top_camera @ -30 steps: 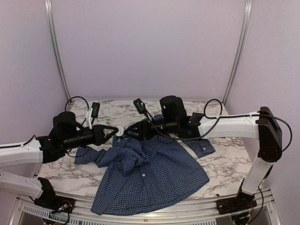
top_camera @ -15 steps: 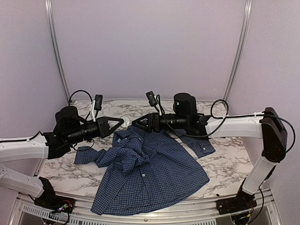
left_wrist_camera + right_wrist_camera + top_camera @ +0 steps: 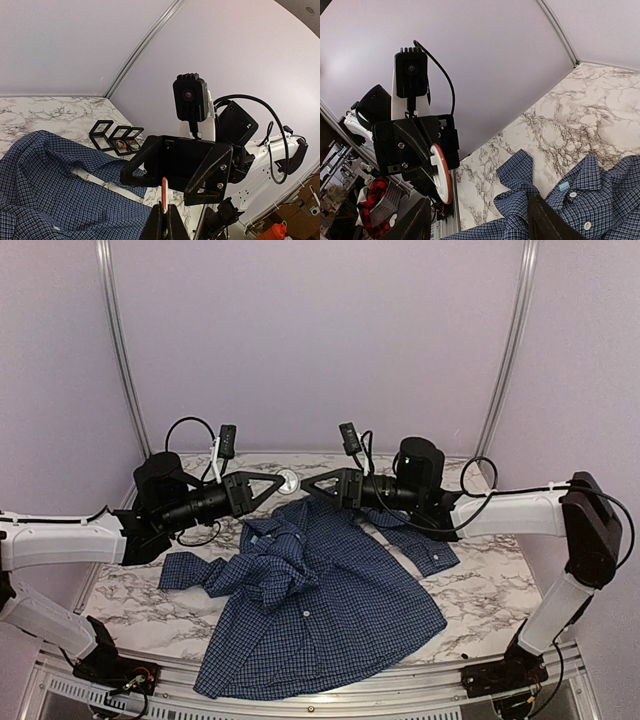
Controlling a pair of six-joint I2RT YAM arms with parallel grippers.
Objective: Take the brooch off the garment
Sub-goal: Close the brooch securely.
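High over the marble table [image 3: 490, 580], my left gripper [image 3: 278, 483] is clamped tight on the rim of the round white brooch [image 3: 288, 480], orange-edged, which hangs clear of the blue checked shirt [image 3: 320, 600] spread out below. My right gripper [image 3: 308, 490] faces it at close range, jaws well apart and empty. The risk from here, as I judge it: the hold is only on a thin edge, so a jolt or quick swing could flick the brooch loose, dropping it onto cloth or stone. With the two grippers this near, a careless move could also knock them together.
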